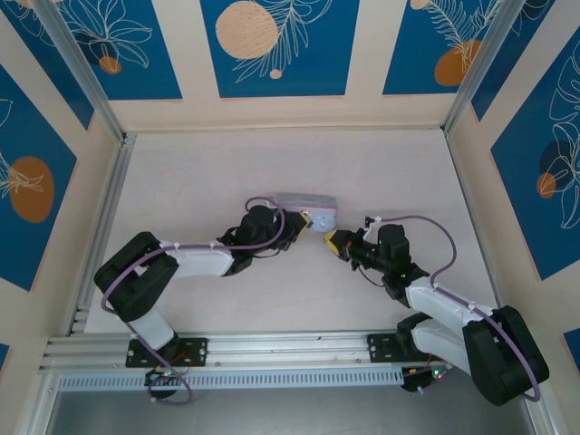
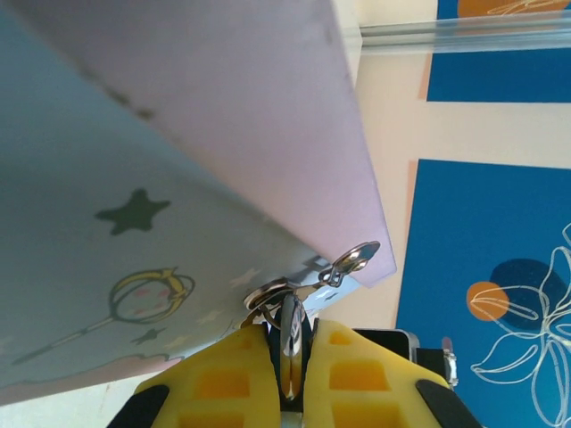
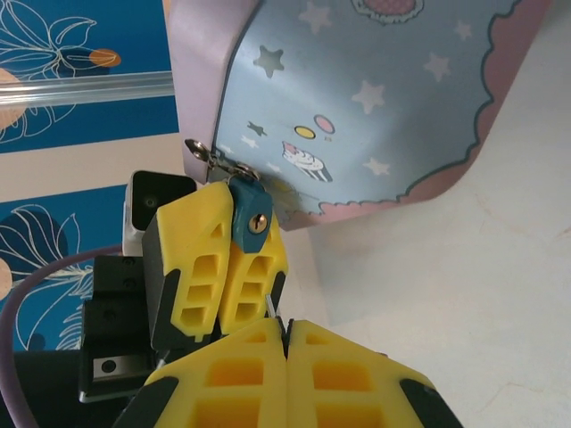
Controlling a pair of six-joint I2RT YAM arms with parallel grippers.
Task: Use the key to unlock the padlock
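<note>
The small teal padlock [image 3: 251, 214] hangs from the hasp on the tin box [image 3: 375, 98], its brass keyhole facing my right wrist camera. My left gripper [image 2: 292, 328] is shut on the padlock [image 2: 290, 357], which in the left wrist view appears edge-on as a shiny strip between the yellow fingers [image 3: 214, 259]. My right gripper [image 3: 285, 323] is shut on the key [image 3: 269, 308], a thin metal sliver poking out of its tips. The key tip sits a short way below the keyhole, apart from it. From above, the left gripper [image 1: 302, 220] is at the middle of the box's near side and the right gripper a short gap away, by the near right corner.
The pale blue tin box [image 1: 308, 207] lies mid-table, with its hasp ring [image 2: 357, 259] at the middle of its near side. Blue patterned walls and aluminium rails enclose the table. Bare table surface [image 1: 208, 172] lies behind and to both sides of the box.
</note>
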